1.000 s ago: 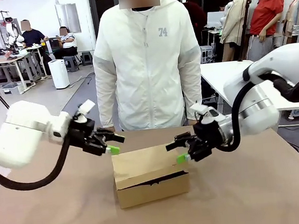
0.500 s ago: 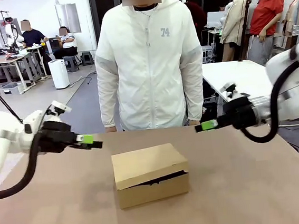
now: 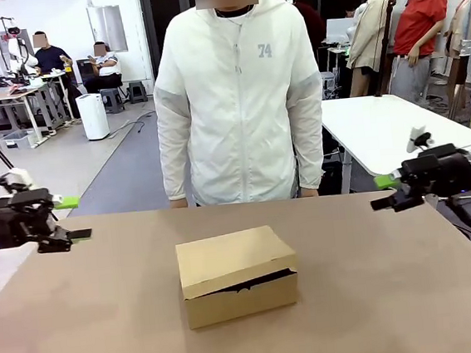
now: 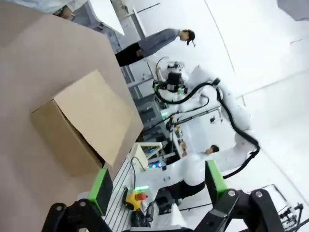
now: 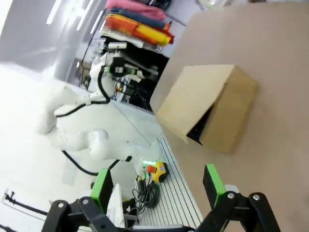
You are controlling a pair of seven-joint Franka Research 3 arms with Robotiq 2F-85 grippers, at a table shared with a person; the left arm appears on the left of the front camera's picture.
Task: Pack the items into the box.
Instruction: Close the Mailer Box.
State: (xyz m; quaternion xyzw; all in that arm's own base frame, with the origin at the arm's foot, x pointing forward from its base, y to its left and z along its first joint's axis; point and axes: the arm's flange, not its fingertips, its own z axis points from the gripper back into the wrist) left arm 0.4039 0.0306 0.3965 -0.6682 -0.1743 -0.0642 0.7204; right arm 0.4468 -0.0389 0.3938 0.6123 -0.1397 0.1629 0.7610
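The box [image 3: 237, 275] is a small brown carton in the middle of the brown table [image 3: 397, 294]. Its flap lid lies nearly down, with a thin dark gap along the front. The items are hidden from view. My left gripper [image 3: 74, 219] hangs open and empty at the table's far left, well away from the box. My right gripper [image 3: 380, 193] is open and empty at the far right. From the left wrist, the box [image 4: 87, 125] lies ahead of the spread fingers of the left gripper [image 4: 158, 186]. The right wrist view has the box [image 5: 207, 106] beyond the right gripper [image 5: 157, 186].
A person in a white jacket [image 3: 237, 101] stands at the table's far edge, directly behind the box, hands at the rim. A white table [image 3: 380, 121] stands behind on the right.
Both grippers have drawn back from the box's lid and swung outward, the left to the far left, the right to the far right. The box has not moved.
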